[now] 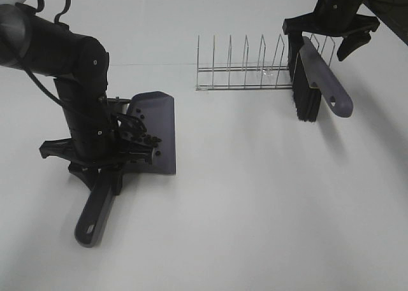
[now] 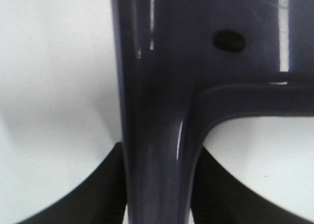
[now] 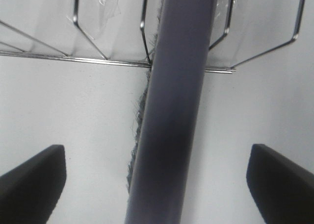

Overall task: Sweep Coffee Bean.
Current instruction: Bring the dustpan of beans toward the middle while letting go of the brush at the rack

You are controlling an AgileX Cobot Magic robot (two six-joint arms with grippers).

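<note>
A purple-grey dustpan (image 1: 158, 122) lies flat on the white table at the left. A small cluster of dark coffee beans (image 1: 152, 140) sits on it near the handle end. My left gripper (image 1: 111, 170) is shut on the dustpan's handle (image 2: 157, 150), with a black finger (image 2: 98, 194) pressed on each side. One dark oval spot (image 2: 230, 41) shows on the pan in the left wrist view. A brush (image 1: 326, 82) with black bristles (image 1: 306, 97) leans at the right end of the wire rack (image 1: 242, 71). My right gripper (image 1: 325, 36) is open just above it, its fingers (image 3: 32, 182) wide apart, clear of the brush handle (image 3: 171, 111).
The wire rack with several upright dividers stands at the back middle of the table. The dustpan handle's free end (image 1: 92, 224) points toward the front left. The white table (image 1: 268, 195) stretches across the middle and right front.
</note>
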